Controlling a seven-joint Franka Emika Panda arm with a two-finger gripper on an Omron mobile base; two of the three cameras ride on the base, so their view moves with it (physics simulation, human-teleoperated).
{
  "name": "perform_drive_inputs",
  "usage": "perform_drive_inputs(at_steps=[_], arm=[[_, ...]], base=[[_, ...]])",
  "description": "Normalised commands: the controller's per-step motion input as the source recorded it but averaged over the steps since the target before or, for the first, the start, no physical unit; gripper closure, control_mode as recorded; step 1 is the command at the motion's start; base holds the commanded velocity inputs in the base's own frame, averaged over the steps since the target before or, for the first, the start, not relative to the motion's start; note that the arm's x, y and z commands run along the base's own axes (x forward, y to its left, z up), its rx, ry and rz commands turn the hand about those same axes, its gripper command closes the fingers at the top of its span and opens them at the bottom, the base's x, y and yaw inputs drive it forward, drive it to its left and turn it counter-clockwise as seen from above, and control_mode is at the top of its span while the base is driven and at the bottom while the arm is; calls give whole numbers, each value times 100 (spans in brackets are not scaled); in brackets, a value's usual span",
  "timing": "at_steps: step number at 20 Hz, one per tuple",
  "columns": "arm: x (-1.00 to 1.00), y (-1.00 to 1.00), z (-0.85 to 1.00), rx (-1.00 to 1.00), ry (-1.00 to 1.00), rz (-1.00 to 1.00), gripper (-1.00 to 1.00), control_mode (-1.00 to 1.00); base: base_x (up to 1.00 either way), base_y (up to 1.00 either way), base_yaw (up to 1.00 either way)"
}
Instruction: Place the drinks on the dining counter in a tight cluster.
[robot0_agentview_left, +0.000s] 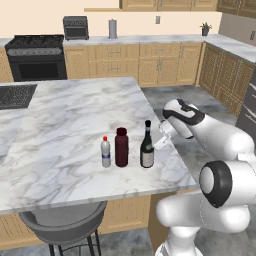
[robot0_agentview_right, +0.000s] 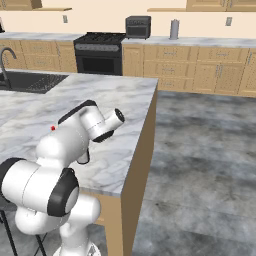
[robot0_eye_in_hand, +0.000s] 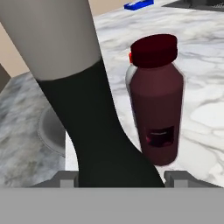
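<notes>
Maroon bottle (robot0_eye_in_hand: 156, 100) hides red-capped bottle (robot0_agentview_left: 105, 152) hand-side.

Tan wood cabinets (robot0_agentview_left: 160, 62) line cream walls beside a black stove (robot0_agentview_left: 36, 57), above grey stone floor (robot0_agentview_right: 200, 165).

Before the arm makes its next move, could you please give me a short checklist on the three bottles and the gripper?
1. All bottles upright on the marble counter: ok. The small clear bottle, maroon bottle and wine bottle all stand.
2. Tight cluster: not ok yet. Clear and maroon bottles are close; the wine bottle stands a gap apart to the right.
3. Gripper lined up with the wine bottle: ok, it is right beside it, and the hand view has the bottle between the fingertips.
4. Jaws closed on the wine bottle: cannot tell.
5. Wine bottle clear of the counter edge: ok, though the edge is near.
</notes>
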Motion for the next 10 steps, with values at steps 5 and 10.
perform_drive_inputs(at_steps=[5,10], arm=[[19,1,0,0,0,0,100,-100],[25,8,-2,0,0,0,100,-100]], base=[[0,0,0],[0,0,0]])
